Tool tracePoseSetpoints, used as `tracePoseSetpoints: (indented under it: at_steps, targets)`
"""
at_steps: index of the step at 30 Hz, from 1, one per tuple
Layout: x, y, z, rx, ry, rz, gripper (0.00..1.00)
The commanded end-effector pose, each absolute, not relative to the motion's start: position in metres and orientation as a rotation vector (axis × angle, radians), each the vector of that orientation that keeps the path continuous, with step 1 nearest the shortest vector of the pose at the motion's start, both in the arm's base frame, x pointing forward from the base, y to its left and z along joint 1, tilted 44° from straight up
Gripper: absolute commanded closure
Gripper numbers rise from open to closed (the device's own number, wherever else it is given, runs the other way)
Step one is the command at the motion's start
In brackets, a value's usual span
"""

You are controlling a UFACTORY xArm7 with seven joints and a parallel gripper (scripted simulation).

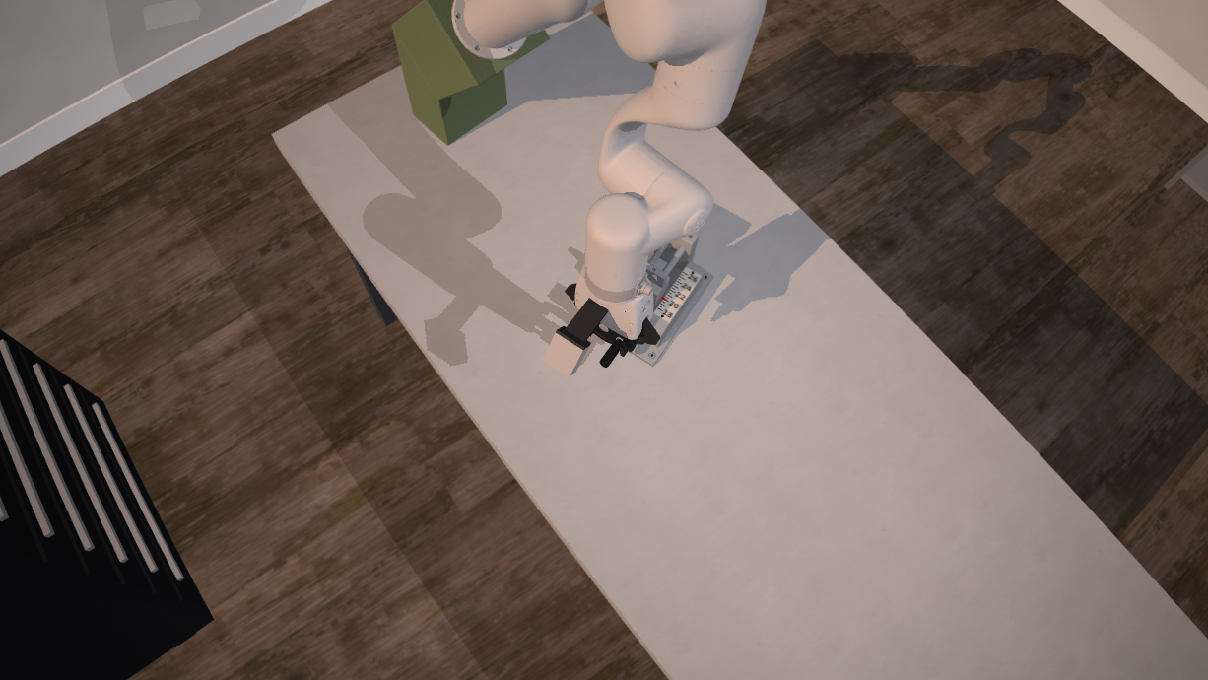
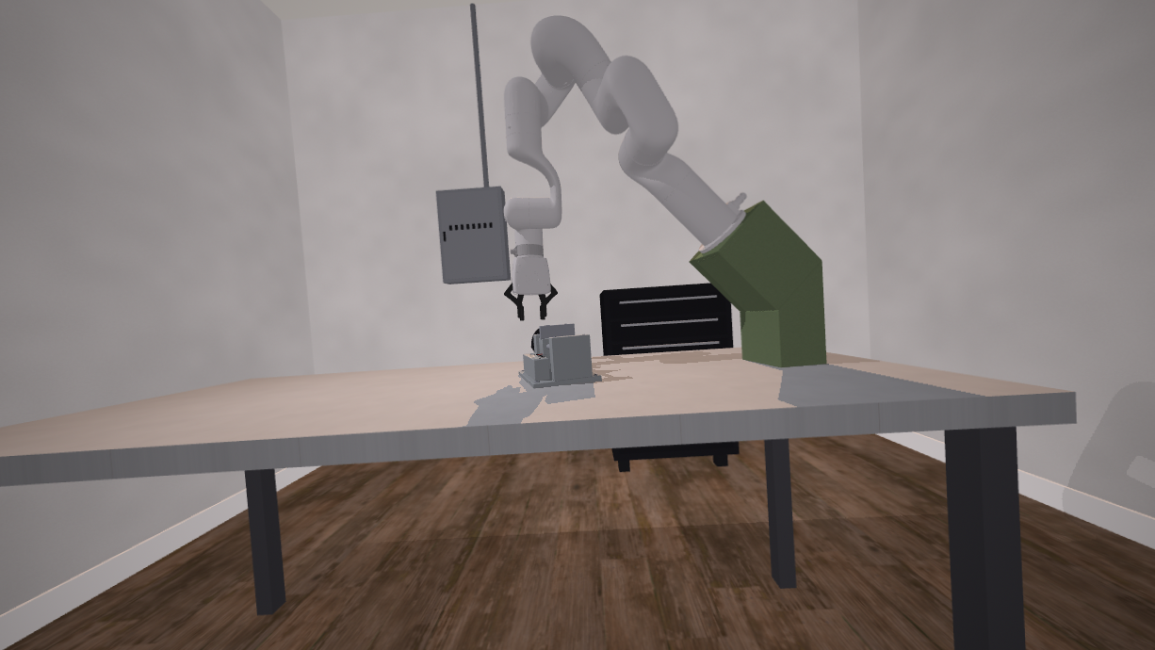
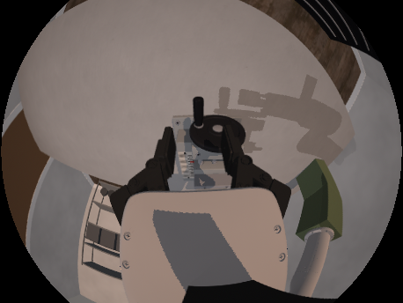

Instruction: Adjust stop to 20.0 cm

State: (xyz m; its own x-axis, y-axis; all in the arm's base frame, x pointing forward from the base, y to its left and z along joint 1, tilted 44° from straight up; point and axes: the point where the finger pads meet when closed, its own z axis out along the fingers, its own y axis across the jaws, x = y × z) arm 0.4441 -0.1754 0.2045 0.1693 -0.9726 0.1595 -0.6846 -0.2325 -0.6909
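My gripper (image 2: 531, 316) (image 3: 198, 136) is open and empty, raised above the grey stop device (image 2: 570, 357) (image 1: 652, 358). The black handwheel (image 3: 204, 136) (image 2: 532, 342) stands at one end of the device, below the fingers. Its black crank handle (image 3: 198, 110) (image 1: 609, 353) sticks out free, with no finger on it. A white scale (image 1: 680, 291) (image 3: 186, 165) with black numbers runs along the base, with a small red mark (image 1: 663, 298) (image 3: 192, 161) on it. The stop's exact reading is too small to tell. The arm hides part of the device in the top view.
The device stands on a long pale table (image 1: 761, 473) (image 2: 323, 396). The arm's green pedestal (image 1: 473, 105) (image 2: 788, 299) stands at one table end. A black drawer cabinet (image 1: 100, 574) (image 2: 666, 321) stands on the floor beyond the table. A grey box (image 2: 472, 250) hangs behind the arm.
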Motion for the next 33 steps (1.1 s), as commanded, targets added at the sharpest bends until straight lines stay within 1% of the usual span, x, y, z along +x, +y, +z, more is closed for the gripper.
tracePoseSetpoints:
  at_steps: [1, 29, 33]
  targets:
    - [0.437, -0.176, 0.212, -2.001, 1.576, -0.788, 0.43]
    - [0.432, -0.175, 0.218, -2.001, 1.576, -0.788, 0.43]
    - [0.444, -0.16, 0.229, -2.001, 1.576, -0.788, 0.43]
